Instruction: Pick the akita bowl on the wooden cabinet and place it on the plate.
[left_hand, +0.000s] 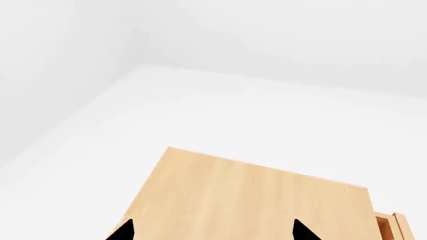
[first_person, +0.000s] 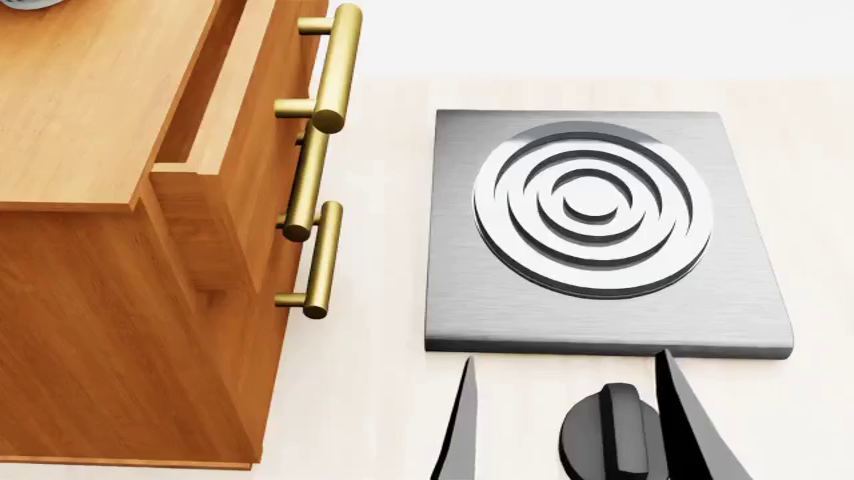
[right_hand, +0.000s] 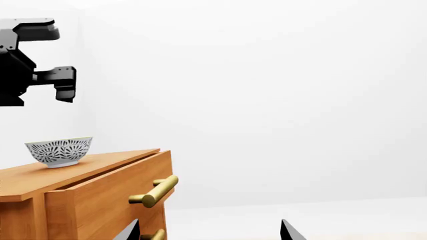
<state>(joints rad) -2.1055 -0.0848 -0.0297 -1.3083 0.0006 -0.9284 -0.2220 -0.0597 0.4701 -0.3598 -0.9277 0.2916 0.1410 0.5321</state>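
The akita bowl (right_hand: 59, 151), white with a dark leaf pattern, stands upright on the flat top of the wooden cabinet (right_hand: 100, 192). My left arm (right_hand: 37, 70) hangs well above the bowl, apart from it. In the left wrist view the left gripper (left_hand: 213, 231) is open over the bare cabinet top (left_hand: 260, 200), with nothing between its fingertips. My right gripper (right_hand: 210, 231) is open and empty, low in front of the cabinet's drawers, and shows in the head view as the right gripper (first_person: 567, 360) near the table's front. The plate is out of view.
A grey metal stove plate (first_person: 461, 300) with raised rings lies on the pale table right of the cabinet, with a black knob (first_person: 607, 430) in front of it. Brass bar handles (first_person: 324, 260) stick out from the drawers, the top one partly open. White walls lie behind.
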